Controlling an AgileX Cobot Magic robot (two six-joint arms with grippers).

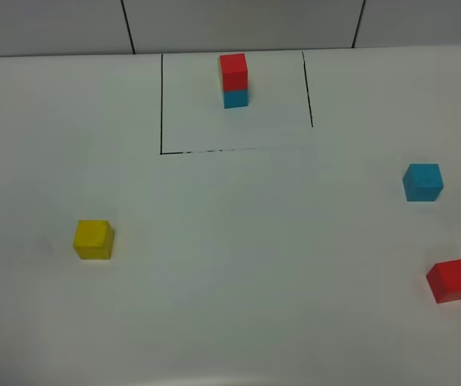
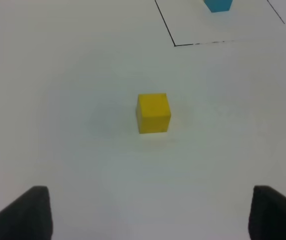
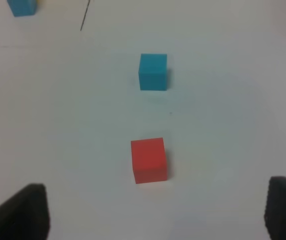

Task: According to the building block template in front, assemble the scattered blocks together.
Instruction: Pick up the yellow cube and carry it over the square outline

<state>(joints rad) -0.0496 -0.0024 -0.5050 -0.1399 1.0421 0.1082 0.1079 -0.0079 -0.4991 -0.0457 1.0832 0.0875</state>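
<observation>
The template stack (image 1: pixel 233 80), a red block on a blue one, stands inside a black-lined rectangle (image 1: pixel 162 104) at the back of the white table. A loose yellow block (image 1: pixel 93 239) lies at the left, a loose blue block (image 1: pixel 422 182) at the right, and a loose red block (image 1: pixel 451 281) nearer the front right. Neither gripper shows in the exterior high view. My left gripper (image 2: pixel 147 220) is open and empty, with the yellow block (image 2: pixel 153 113) ahead of it. My right gripper (image 3: pixel 150 215) is open and empty, with the red block (image 3: pixel 149 160) just ahead and the blue block (image 3: pixel 152 72) beyond.
The blue base of the template shows at the edge of the left wrist view (image 2: pixel 217 5) and the right wrist view (image 3: pixel 22 7). A tiled wall (image 1: pixel 230 24) rises behind the table. The red block lies close to the right edge of the exterior high view.
</observation>
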